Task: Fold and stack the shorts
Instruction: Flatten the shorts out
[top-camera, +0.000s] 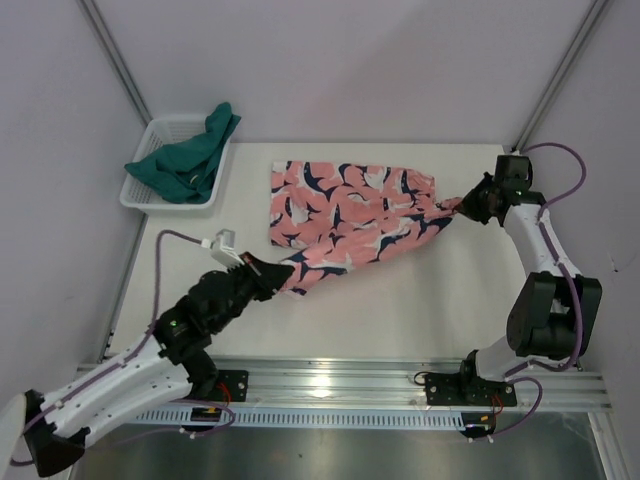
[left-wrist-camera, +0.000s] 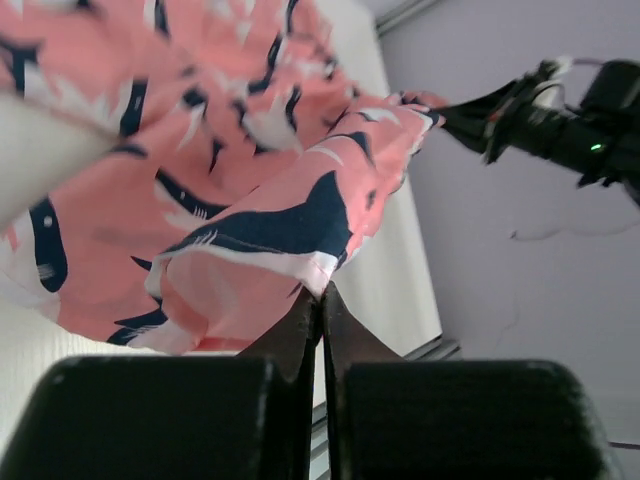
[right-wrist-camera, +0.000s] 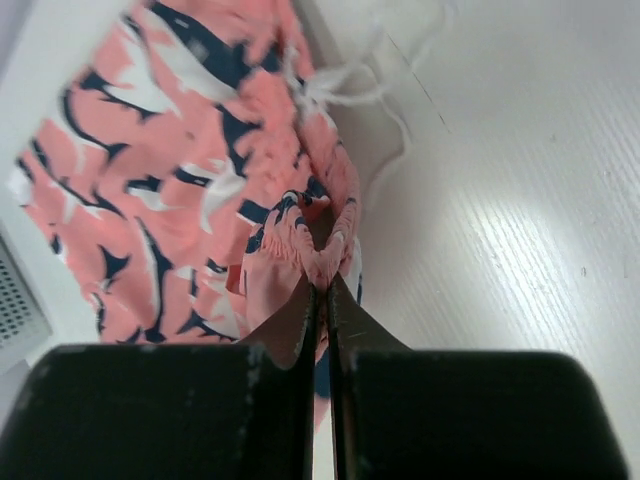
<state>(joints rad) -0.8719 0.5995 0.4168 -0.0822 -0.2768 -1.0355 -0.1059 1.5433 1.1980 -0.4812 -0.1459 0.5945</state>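
Note:
The salmon-pink shark-print shorts (top-camera: 345, 210) lie spread across the middle of the table, stretched between both grippers. My left gripper (top-camera: 283, 270) is shut on a hem corner at their near left; in the left wrist view the hem (left-wrist-camera: 318, 268) is pinched at the fingertips. My right gripper (top-camera: 462, 204) is shut on the gathered waistband at the right end; in the right wrist view the waistband (right-wrist-camera: 325, 255) is pinched, with the white drawstring (right-wrist-camera: 350, 92) loose behind it. The dark teal shorts (top-camera: 190, 155) lie bunched in the basket at the back left.
The white mesh basket (top-camera: 150, 190) stands at the table's back left corner. Grey walls with metal frame bars close the sides and back. A metal rail (top-camera: 400, 385) with the arm bases runs along the near edge.

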